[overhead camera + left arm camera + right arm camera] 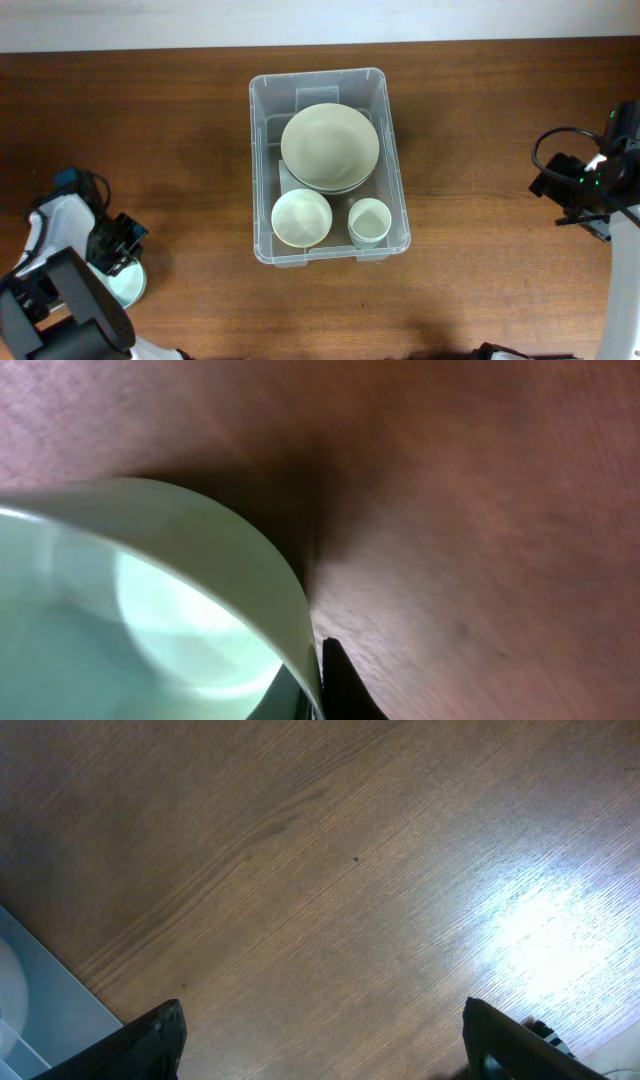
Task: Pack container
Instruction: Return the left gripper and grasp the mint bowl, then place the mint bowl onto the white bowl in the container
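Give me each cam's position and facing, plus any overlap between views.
Overhead: fixed above the table, looking straight down at the container; left arm lower left, right arm at right edge.
Left wrist: on the left arm, close against a pale green bowl, table behind; both dark claw fingertips show.
Right wrist: on the right arm, facing down at wood; right claw open, both fingers in frame.
Shared: overhead and right wrist both catch the container, just a corner in the wrist view.

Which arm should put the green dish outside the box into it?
Left. Its pincer is right at the green dish; the right pincer hangs open over the table, beyond the container.
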### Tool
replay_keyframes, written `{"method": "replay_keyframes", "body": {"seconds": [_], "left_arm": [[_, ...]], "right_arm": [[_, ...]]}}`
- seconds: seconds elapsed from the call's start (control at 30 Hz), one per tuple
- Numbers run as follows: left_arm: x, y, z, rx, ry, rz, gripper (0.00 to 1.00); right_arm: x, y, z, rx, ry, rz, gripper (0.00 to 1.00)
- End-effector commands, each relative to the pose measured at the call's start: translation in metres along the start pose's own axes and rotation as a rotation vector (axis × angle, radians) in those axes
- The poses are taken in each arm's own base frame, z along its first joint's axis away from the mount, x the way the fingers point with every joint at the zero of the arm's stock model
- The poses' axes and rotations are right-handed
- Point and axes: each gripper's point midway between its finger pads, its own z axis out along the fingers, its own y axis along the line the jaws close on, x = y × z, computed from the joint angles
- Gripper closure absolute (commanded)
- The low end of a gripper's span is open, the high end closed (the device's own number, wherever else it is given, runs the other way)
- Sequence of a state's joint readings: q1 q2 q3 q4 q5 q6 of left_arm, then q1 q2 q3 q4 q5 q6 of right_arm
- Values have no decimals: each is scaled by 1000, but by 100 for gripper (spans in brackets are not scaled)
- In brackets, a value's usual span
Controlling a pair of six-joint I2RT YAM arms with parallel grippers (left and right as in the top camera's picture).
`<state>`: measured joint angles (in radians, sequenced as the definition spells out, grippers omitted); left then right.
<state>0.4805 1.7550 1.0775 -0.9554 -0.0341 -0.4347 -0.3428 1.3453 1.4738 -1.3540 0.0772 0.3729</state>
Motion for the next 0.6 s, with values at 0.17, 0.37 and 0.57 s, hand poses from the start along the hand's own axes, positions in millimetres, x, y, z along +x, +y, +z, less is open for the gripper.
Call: {"method": "replay_keyframes", "body": {"seconds": [0.17, 0.37, 0.57], "left_arm": [[-3, -67, -69, 93, -144, 181, 99], [43, -146, -185, 287, -388, 440, 99], [121, -200, -226, 403, -470, 681, 99]], "right_arm": [[-3, -2, -6, -2, -25, 5, 16], [-3, -2, -6, -2, -25, 5, 16], [-3, -2, -6, -3, -25, 5, 16]]}}
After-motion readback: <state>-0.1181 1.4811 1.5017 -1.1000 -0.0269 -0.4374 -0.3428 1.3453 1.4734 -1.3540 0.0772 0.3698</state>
